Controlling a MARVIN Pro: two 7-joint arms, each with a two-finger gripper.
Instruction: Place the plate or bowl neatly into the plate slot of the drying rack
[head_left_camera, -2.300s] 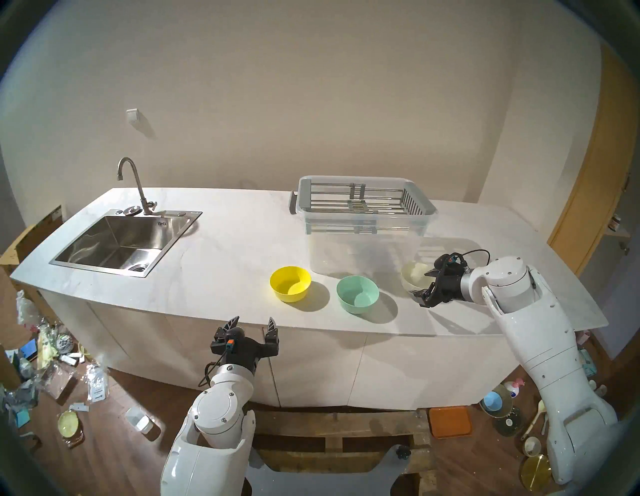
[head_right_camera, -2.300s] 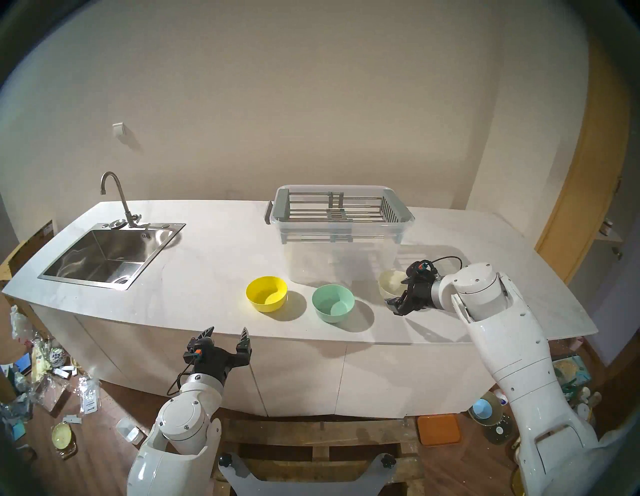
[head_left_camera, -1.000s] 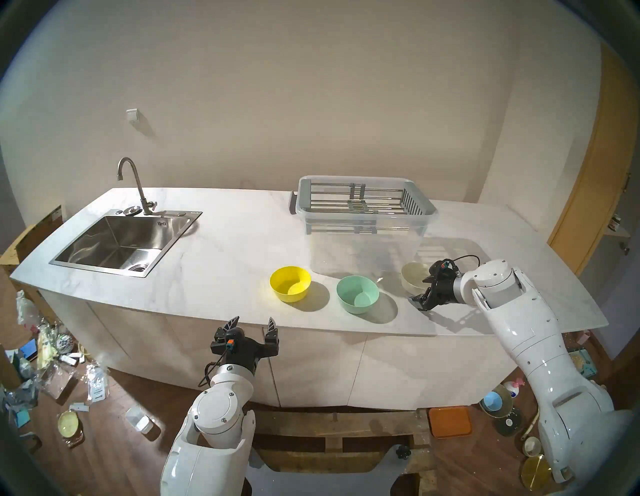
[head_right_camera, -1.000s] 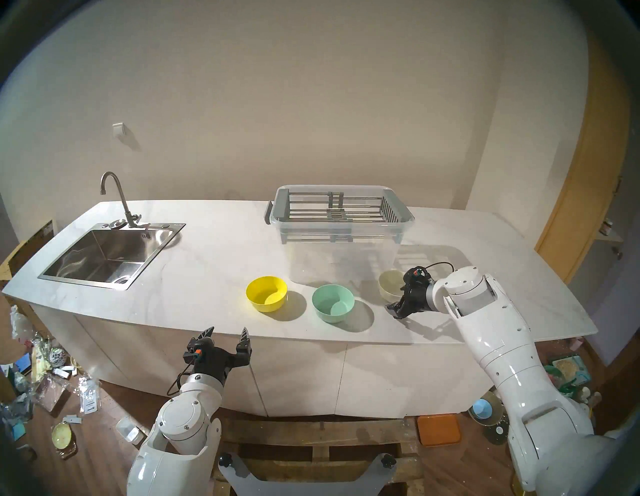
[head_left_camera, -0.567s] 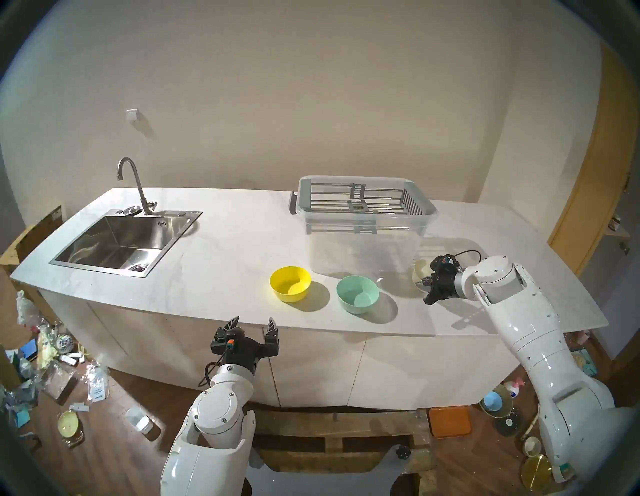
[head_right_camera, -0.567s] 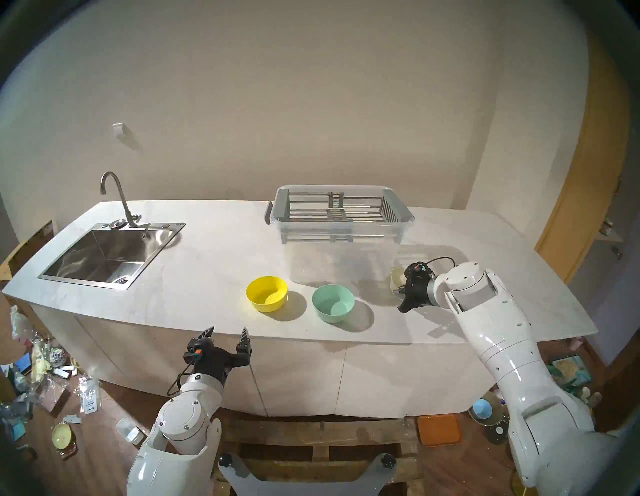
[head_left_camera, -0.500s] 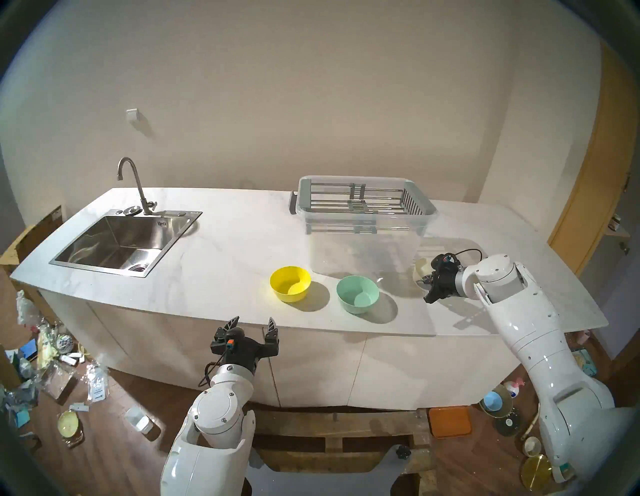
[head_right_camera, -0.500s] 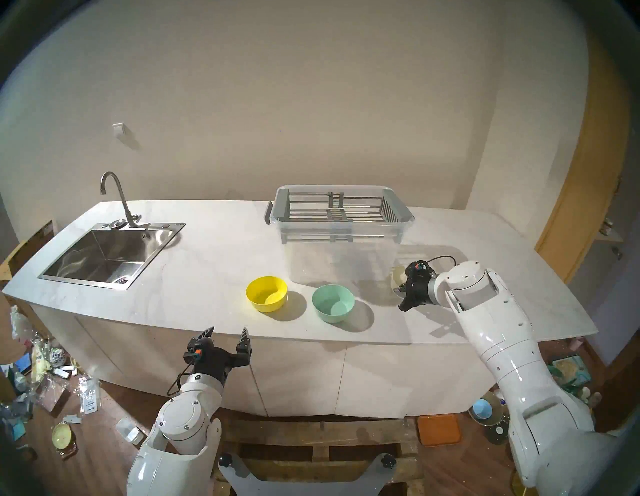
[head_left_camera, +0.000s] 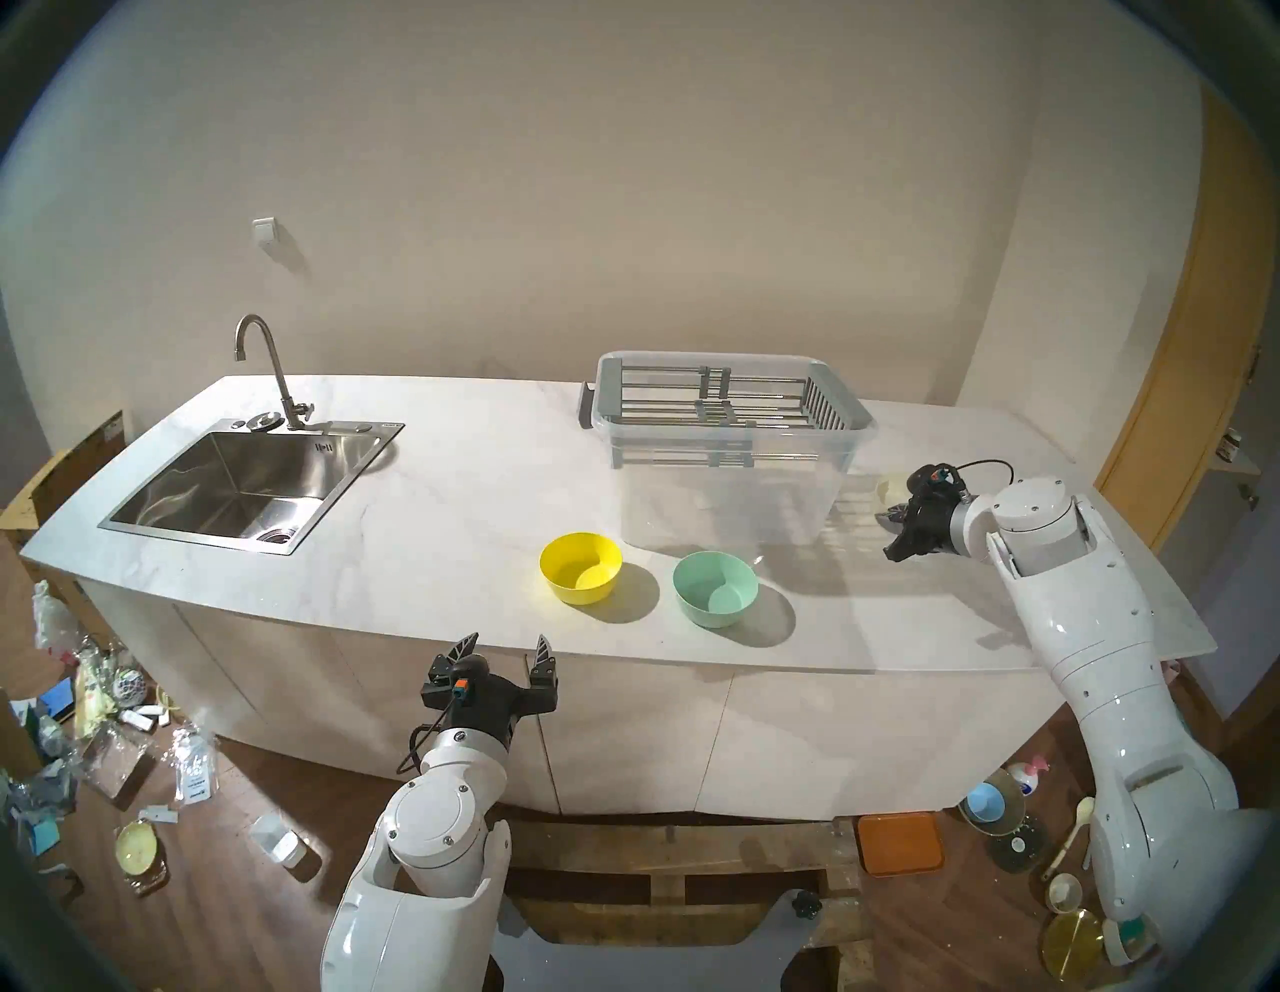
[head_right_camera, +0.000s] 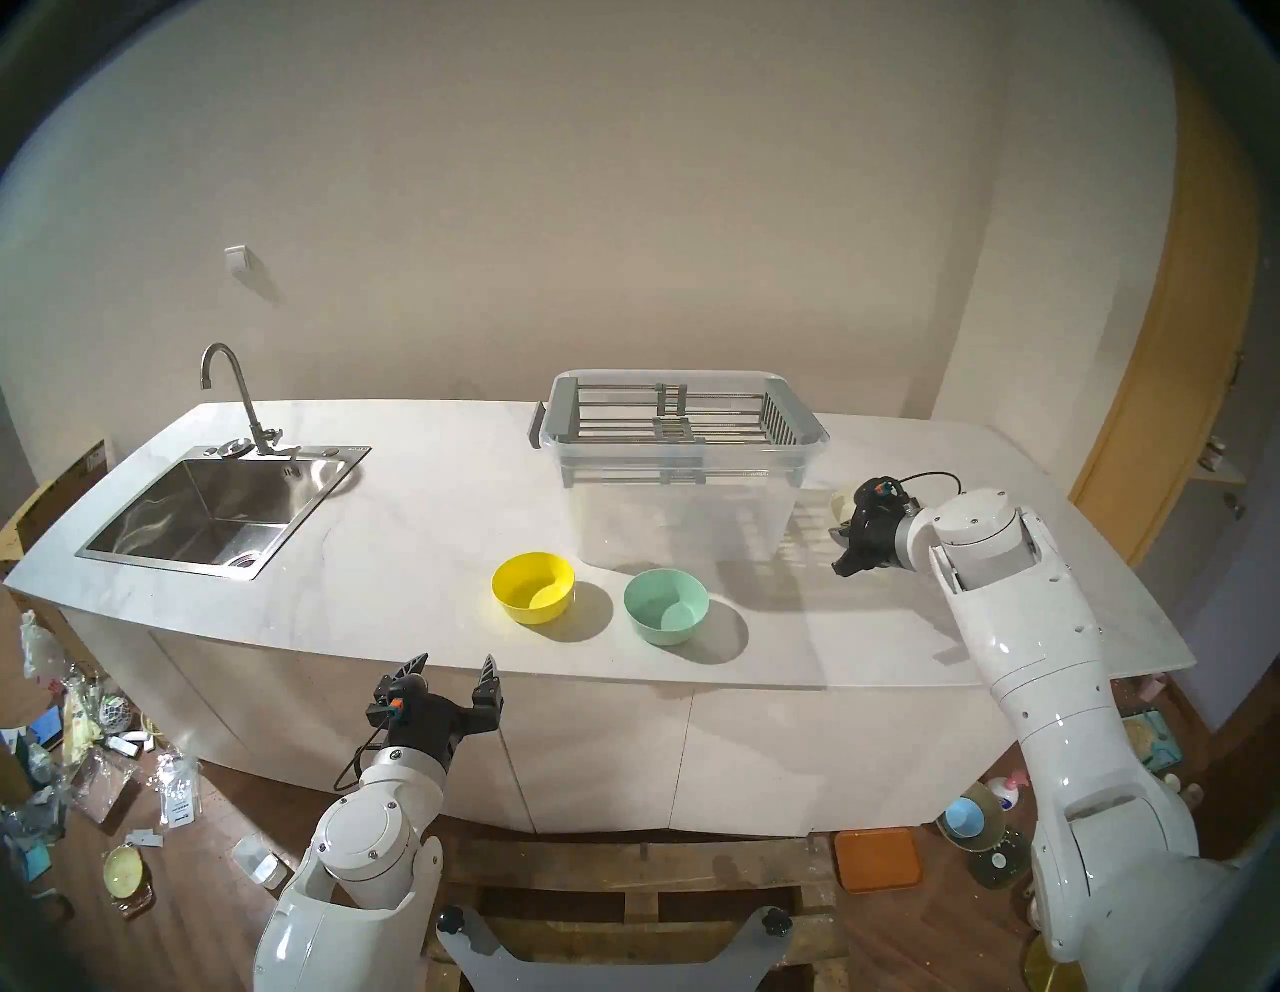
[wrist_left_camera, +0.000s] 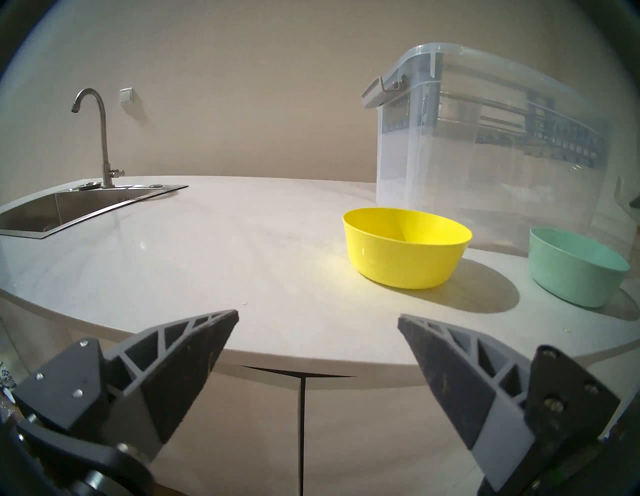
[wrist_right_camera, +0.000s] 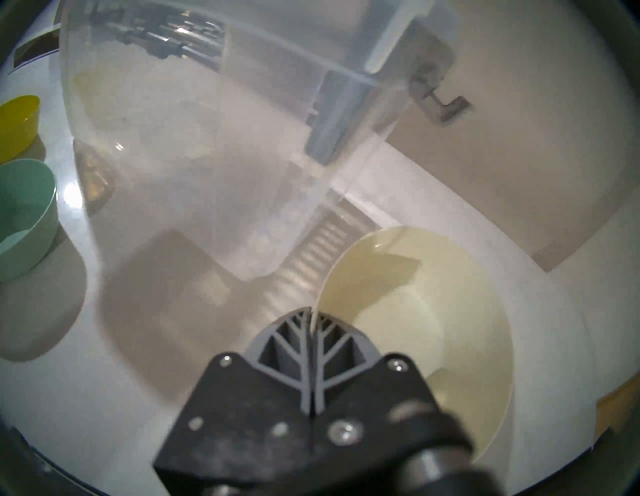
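Countertop (head_left_camera: 443, 499) of white marble carries everything. Clear plastic tub (head_left_camera: 727, 499) stands at its back right, the drying rack (head_left_camera: 841, 410) seated across its top, long axis running left to right, slatted basket end toward the right. Its plate slot (head_left_camera: 665, 402) holds nothing. Right gripper (wrist_right_camera: 313, 317), raised just right of the tub, is clamped on the rim of the cream bowl (wrist_right_camera: 426, 311), which is roughly upright. Yellow bowl (head_left_camera: 580, 568) and green bowl (head_left_camera: 715, 589) sit upright before the tub. Left gripper (wrist_left_camera: 318, 317) hangs wide apart, holding nothing, at the counter's front edge.
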